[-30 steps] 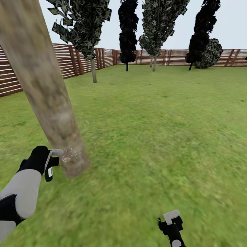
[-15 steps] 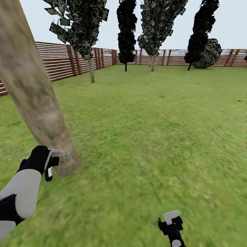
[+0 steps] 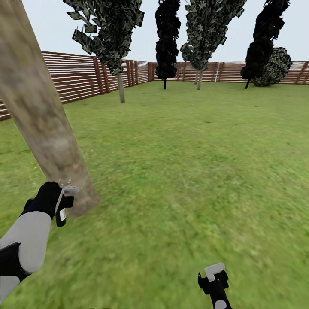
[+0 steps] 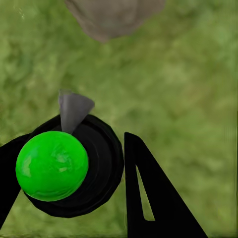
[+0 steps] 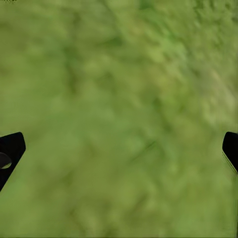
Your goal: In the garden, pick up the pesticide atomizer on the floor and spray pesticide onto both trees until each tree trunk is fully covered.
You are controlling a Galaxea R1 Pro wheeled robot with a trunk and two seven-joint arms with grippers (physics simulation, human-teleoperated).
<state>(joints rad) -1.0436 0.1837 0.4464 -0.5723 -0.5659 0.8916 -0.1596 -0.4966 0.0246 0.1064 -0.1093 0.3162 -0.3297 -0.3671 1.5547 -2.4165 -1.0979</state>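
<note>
A wide green grass lawn (image 3: 184,163) runs back to a brown horizontal-slat wooden fence (image 3: 77,77) under a pale sky. A thick tree trunk (image 3: 40,116) of mottled grey-brown bark leans across the left of the head view, its base meeting the grass close in front of the robot. Further back stand a thinner-trunked tree (image 3: 121,88) near the fence and several dark leafy trees (image 3: 167,38) along the far fence line. The grass between them lies open.

The left arm, white forearm and black wrist, reaches forward and low toward the foot of the trunk. The left gripper (image 3: 60,204) sits just beside the trunk's base. Its fingers (image 4: 148,198) pinch the pesticide atomizer (image 4: 64,163), seen in the left wrist view as a black round body with a bright green ball on top and a grey nozzle (image 4: 73,110) pointing toward the trunk base. In the head view the grey nozzle tip lies right at the bark. A few tiny white specks of pesticide (image 3: 64,181) float just above the nozzle, close to the bark.

The right gripper (image 3: 213,279) hangs low over bare grass, well apart from the trunk. In the right wrist view its black fingers (image 5: 11,148) stand spread wide, with grass between them.
</note>
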